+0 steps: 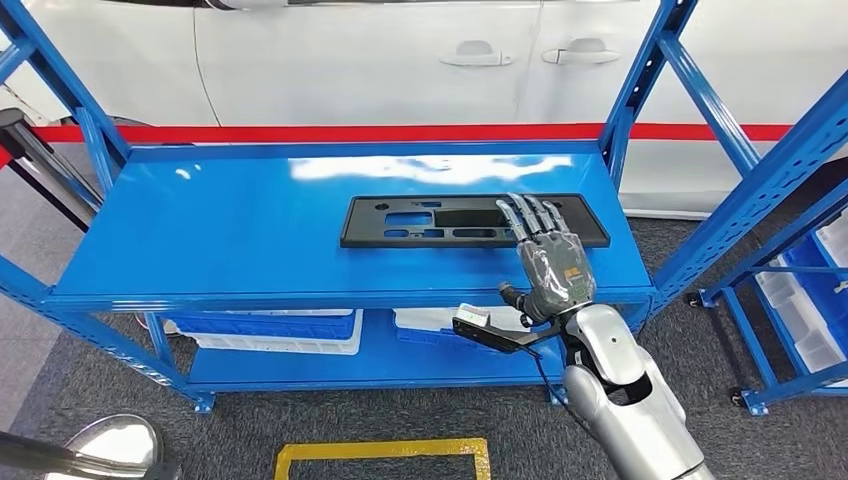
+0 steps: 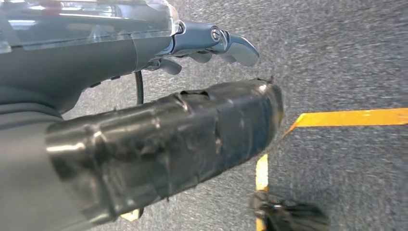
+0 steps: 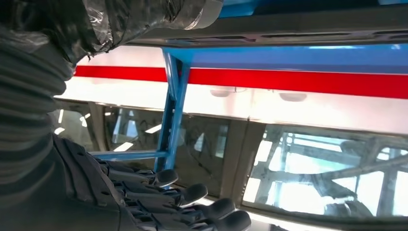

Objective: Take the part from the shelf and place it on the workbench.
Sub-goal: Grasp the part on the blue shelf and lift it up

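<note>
One black part on blue shelf, right hand fingers over its right part

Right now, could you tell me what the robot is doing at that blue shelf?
The robot's right hand is stretched over the top of the blue shelf, its fingers spread above the right part of a flat black plastic panel that lies there. Whether the fingers touch the panel cannot be told; nothing is gripped. The left hand hangs by the grey floor and holds nothing. A white car stands behind the shelf.
</note>
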Action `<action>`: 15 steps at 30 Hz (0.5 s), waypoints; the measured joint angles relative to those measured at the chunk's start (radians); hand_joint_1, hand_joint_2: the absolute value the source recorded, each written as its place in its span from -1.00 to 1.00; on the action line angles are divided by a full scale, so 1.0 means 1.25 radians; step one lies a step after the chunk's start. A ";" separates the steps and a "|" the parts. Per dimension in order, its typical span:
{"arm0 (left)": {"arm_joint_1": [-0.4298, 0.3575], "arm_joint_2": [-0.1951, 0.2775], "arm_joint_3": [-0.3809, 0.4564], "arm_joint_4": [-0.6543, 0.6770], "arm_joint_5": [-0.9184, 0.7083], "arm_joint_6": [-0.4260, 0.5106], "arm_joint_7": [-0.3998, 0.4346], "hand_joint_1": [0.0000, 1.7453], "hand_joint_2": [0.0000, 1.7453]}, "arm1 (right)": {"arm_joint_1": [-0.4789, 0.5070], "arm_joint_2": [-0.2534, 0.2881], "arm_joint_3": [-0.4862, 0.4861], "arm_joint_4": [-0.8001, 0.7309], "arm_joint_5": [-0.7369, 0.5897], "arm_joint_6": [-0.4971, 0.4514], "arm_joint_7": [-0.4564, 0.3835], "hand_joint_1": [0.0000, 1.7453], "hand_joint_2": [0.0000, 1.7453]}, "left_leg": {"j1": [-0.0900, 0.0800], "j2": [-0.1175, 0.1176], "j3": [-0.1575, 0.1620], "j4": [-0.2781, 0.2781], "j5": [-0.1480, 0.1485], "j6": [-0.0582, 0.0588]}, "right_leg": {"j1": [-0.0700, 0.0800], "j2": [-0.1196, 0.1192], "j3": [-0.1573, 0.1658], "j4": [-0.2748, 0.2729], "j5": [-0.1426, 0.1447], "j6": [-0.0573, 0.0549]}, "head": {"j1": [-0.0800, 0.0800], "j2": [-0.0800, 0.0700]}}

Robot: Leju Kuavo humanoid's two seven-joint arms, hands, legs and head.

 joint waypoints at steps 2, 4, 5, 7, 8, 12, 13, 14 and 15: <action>0.002 0.000 0.000 0.000 -0.002 -0.003 0.000 -1.00 -1.00 | -0.004 0.001 0.010 0.021 0.010 -0.005 -0.002 -1.00 1.00 | -0.001 0.000 0.007 -0.079 0.079 0.004 | 0.001 0.001 0.015 0.003 -0.018 0.005 | 0.000 0.000; 0.002 0.001 0.001 -0.002 -0.004 -0.005 0.000 -1.00 -1.00 | -0.009 0.001 0.022 0.041 0.018 -0.011 -0.002 -1.00 1.00 | -0.003 0.001 0.005 -0.112 0.110 0.011 | 0.003 0.002 0.018 0.007 -0.028 0.013 | 0.000 0.000; 0.002 0.001 0.001 -0.002 -0.005 -0.006 0.000 -1.00 -1.00 | -0.011 0.002 0.026 0.049 0.021 -0.012 -0.002 -1.00 1.00 | -0.004 0.001 0.005 -0.116 0.107 0.014 | 0.004 0.003 0.020 0.009 -0.030 0.016 | 0.000 0.000; 0.002 0.000 0.001 -0.004 -0.006 -0.006 0.000 -1.00 -1.00 | -0.014 0.002 0.030 0.061 0.023 -0.013 -0.002 -1.00 1.00 | -0.002 0.000 0.015 -0.120 0.111 0.021 | 0.002 0.002 0.016 0.024 -0.032 0.022 | 0.000 0.000; 0.002 0.000 0.001 -0.004 -0.006 -0.006 0.000 -1.00 -1.00 | -0.016 0.002 0.032 0.066 0.023 -0.013 -0.001 -1.00 1.00 | 0.000 0.000 0.022 -0.121 0.110 0.024 | 0.000 0.001 0.002 0.050 -0.036 0.027 | 0.000 0.000; 0.000 0.000 0.001 -0.006 -0.012 -0.004 0.000 -1.00 -1.00 | -0.022 0.001 0.045 0.092 0.028 -0.013 0.002 -1.00 1.00 | 0.001 -0.001 0.036 -0.123 0.100 0.030 | -0.010 -0.001 -0.107 0.217 -0.099 0.044 | 0.001 0.000; 0.000 0.000 0.002 -0.006 -0.014 -0.004 0.000 -1.00 -1.00 | -0.022 0.001 0.049 0.100 0.030 -0.013 0.003 -1.00 1.00 | 0.001 -0.002 0.039 -0.123 0.096 0.030 | -0.012 -0.001 -0.124 0.230 -0.101 0.045 | 0.001 0.000; 0.000 0.000 0.002 -0.006 -0.016 -0.003 0.000 -1.00 -1.00 | -0.023 0.000 0.053 0.108 0.031 -0.013 0.004 -1.00 1.00 | 0.000 -0.003 0.043 -0.123 0.093 0.030 | -0.012 0.000 -0.129 0.218 -0.087 0.044 | 0.001 0.000; -0.001 0.000 0.002 -0.006 -0.017 -0.002 0.000 -1.00 -1.00 | -0.025 0.000 0.057 0.117 0.031 -0.013 0.004 -1.00 1.00 | 0.000 -0.003 0.048 -0.124 0.090 0.029 | -0.012 0.000 -0.121 0.183 -0.060 0.041 | 0.001 0.000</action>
